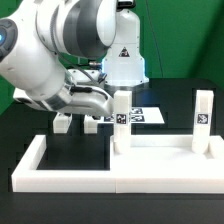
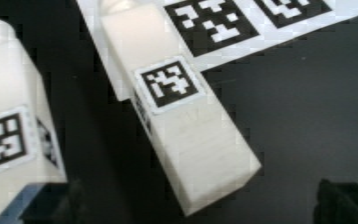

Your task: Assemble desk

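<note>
- The gripper (image 2: 190,202) hangs over the black table with its jaws spread most of the way and nothing between them. Only the dark fingertips (image 2: 34,206) show at the edge of the wrist view.
- Directly under it lies a loose leg (image 2: 185,130), a long white block on its side with a square tag on its upper face. It runs at a slant to the line between the fingertips.
- A second tagged block (image 2: 2,95) lies just beside it, apart by a dark gap; it is probably the other loose leg.
- The marker board (image 2: 229,20) lies just past the leg's far end.
- In the exterior view the tabletop (image 1: 160,150) lies flat inside the border wall (image 1: 60,178), with two upright legs (image 1: 121,118) standing in its sockets.
- Judgement: the desk looks about half built, and the step in hand is picking up the third leg.
- The next move calls for turning the wrist so the fingers face the leg's long sides, then dropping straight down and closing on its middle.
- The neighbouring block is close, so one finger could nudge it on the way down.
</note>
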Action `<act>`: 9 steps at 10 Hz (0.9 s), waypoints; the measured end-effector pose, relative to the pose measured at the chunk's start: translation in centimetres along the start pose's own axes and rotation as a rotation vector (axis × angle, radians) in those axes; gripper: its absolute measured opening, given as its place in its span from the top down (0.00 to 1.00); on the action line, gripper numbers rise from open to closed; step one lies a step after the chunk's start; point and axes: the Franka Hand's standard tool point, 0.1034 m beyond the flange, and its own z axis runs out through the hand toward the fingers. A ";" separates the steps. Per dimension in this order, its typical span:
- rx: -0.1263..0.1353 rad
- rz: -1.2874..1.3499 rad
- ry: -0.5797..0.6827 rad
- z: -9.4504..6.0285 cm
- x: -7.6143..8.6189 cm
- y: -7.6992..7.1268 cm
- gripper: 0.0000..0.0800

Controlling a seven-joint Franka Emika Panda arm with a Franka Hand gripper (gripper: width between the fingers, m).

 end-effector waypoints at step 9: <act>-0.009 -0.004 -0.056 1.6 0.3 -0.3 0.19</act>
